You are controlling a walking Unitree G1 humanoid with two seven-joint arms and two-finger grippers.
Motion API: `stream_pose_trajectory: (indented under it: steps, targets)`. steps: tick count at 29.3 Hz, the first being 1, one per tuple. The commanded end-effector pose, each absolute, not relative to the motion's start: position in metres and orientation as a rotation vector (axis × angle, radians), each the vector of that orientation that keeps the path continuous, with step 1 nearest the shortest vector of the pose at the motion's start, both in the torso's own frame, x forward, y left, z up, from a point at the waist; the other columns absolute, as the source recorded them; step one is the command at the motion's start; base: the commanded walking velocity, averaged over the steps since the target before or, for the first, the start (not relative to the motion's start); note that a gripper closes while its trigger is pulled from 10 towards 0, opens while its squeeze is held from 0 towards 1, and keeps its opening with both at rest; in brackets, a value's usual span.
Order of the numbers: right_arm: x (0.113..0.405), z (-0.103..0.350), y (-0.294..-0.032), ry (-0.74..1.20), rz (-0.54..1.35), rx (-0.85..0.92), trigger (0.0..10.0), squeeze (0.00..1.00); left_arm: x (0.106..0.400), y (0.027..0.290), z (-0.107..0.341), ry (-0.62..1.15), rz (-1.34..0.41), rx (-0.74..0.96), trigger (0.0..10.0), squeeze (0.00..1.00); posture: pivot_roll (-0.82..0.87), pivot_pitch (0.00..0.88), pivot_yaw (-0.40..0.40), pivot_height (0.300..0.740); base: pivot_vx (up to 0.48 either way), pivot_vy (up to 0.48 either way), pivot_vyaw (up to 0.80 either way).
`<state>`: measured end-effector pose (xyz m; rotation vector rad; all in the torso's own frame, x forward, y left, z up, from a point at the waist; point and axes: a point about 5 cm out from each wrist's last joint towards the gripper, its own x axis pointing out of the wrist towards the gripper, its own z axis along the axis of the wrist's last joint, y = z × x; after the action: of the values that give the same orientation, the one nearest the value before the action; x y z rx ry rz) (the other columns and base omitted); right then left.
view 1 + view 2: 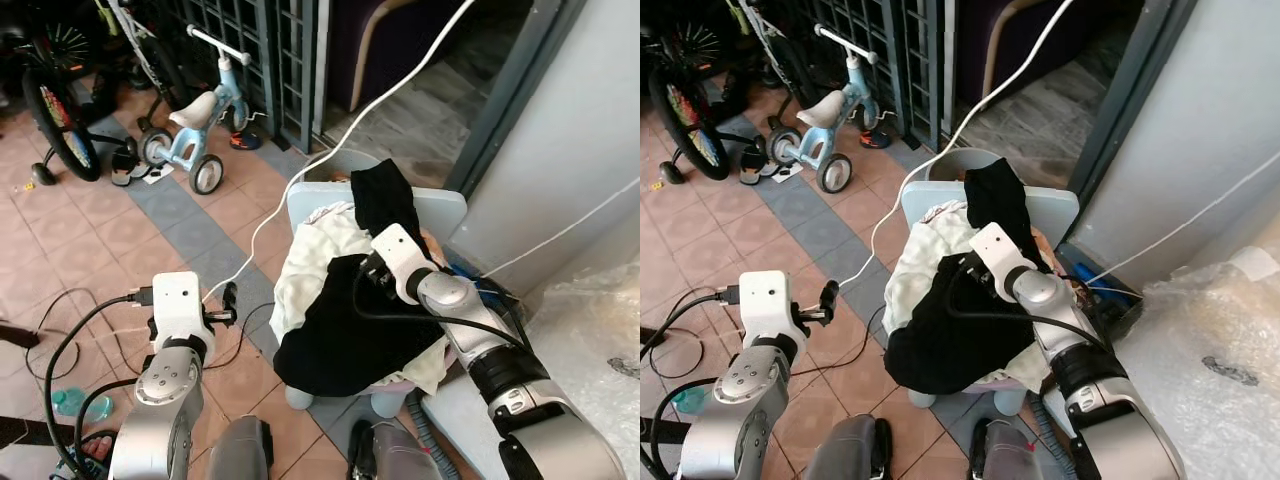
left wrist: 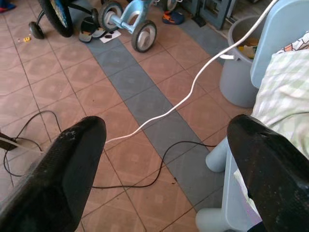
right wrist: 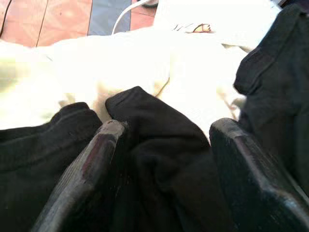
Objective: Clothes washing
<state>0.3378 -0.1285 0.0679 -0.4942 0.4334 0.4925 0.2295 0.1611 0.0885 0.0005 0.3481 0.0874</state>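
The right gripper (image 3: 164, 159), fingers spread, presses into a limp black cloth garment (image 1: 340, 340) piled on the pale-blue plastic chair (image 1: 445, 205). Soft and light, it should bunch easily; pinch a raised fold near the chair's front edge. The left gripper (image 2: 164, 164) hangs open, empty.

Both arms are silver-grey metal with rounded joint housings and darker bands. Each wrist carries a white, boxy, round-cornered camera block. A black cable plugs into the block above the left gripper (image 1: 228, 300) and loops down beside the forearm; another black cable curves beneath the block above the right gripper (image 3: 164, 159). Each gripper has two long, matte black, scuffed fingers (image 2: 72, 164).
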Motion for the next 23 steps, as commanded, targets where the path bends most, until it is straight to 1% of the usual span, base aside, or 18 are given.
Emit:
stream_pose_trajectory:
  steps: [1, 2, 3, 5, 6, 8, 9, 10, 14, 23]
  targets:
    - [0.335, 0.058, -0.139, 0.511, 0.461, -0.517, 10.0, 0.00, 0.229, 0.158, 0.093, 0.342, 0.058, 0.001, 10.0, 0.00, 0.14, 0.200, -0.008, 0.728, 0.000, 0.000, 0.00]
    - [0.330, 0.049, -0.142, 0.571, 0.493, -0.540, 10.0, 0.00, 0.229, 0.157, 0.093, 0.350, 0.042, 0.005, 10.0, 0.00, 0.14, 0.201, -0.007, 0.728, 0.000, 0.000, 0.00]
    - [0.329, 0.046, -0.143, 0.590, 0.506, -0.549, 10.0, 0.00, 0.228, 0.157, 0.093, 0.354, 0.037, 0.006, 10.0, 0.00, 0.14, 0.201, -0.007, 0.728, 0.000, 0.000, 0.00]
    - [0.327, 0.041, -0.149, 0.607, 0.529, -0.634, 10.0, 0.00, 0.228, 0.157, 0.092, 0.364, 0.030, 0.013, 10.0, 0.00, 0.13, 0.200, -0.006, 0.728, 0.000, 0.000, 0.00]
    - [0.324, 0.037, -0.155, 0.615, 0.560, -0.715, 10.0, 0.00, 0.229, 0.155, 0.092, 0.370, 0.023, 0.013, 10.0, 0.00, 0.13, 0.199, -0.005, 0.728, 0.000, 0.000, 0.00]
    - [0.323, 0.035, -0.157, 0.619, 0.570, -0.734, 10.0, 0.00, 0.229, 0.155, 0.092, 0.371, 0.020, 0.011, 10.0, 0.00, 0.13, 0.199, -0.005, 0.728, 0.000, 0.000, 0.00]
    - [0.322, 0.034, -0.158, 0.625, 0.583, -0.748, 2.8, 0.00, 0.230, 0.153, 0.092, 0.373, 0.013, 0.010, 10.0, 0.00, 0.12, 0.197, -0.006, 0.728, 0.000, 0.000, 0.00]
    - [0.322, 0.033, -0.159, 0.629, 0.590, -0.756, 0.0, 0.00, 0.231, 0.152, 0.092, 0.374, 0.008, 0.010, 10.0, 0.00, 0.12, 0.195, -0.006, 0.728, 0.000, 0.000, 0.00]
    - [0.318, 0.029, -0.167, 0.669, 0.622, -0.766, 0.0, 0.00, 0.234, 0.148, 0.093, 0.368, -0.019, 0.013, 10.0, 0.00, 0.11, 0.183, -0.010, 0.728, 0.000, 0.000, 0.00]
    - [0.312, 0.022, -0.165, 0.696, 0.690, -0.766, 0.0, 0.00, 0.242, 0.144, 0.090, 0.376, -0.033, 0.019, 10.0, 0.00, 0.10, 0.153, -0.021, 0.728, 0.000, 0.000, 0.00]
